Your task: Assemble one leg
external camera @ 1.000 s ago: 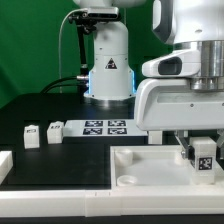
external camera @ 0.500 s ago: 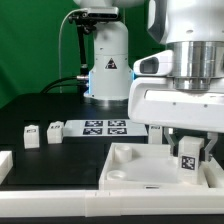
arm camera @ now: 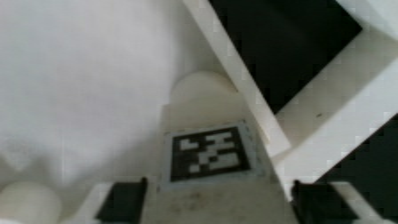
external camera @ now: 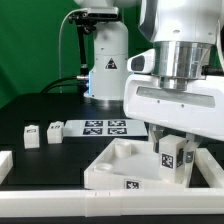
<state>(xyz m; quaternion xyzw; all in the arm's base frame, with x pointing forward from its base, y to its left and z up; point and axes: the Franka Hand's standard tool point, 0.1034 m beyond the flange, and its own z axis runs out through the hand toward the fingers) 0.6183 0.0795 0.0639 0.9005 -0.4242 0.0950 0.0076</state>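
My gripper (external camera: 171, 160) is shut on the leg (external camera: 167, 160), a stubby white block with a black-and-white tag on its face. It holds the leg upright at the big white panel (external camera: 118, 162), near the corner on the exterior view's right. Whether the leg's end sits in a socket is hidden by the gripper. In the wrist view the leg (arm camera: 215, 130) fills the middle between my two dark fingers (arm camera: 125, 200), with the white panel (arm camera: 80, 90) under it.
Two more small tagged white blocks (external camera: 31, 135) (external camera: 55, 130) stand at the exterior view's left. The marker board (external camera: 105, 126) lies behind the panel. The robot base (external camera: 108, 70) is at the back. White border strips (external camera: 50, 196) run along the front and left.
My gripper has moved toward the exterior view's left with the leg in it. The white panel has shifted left with it and turned.
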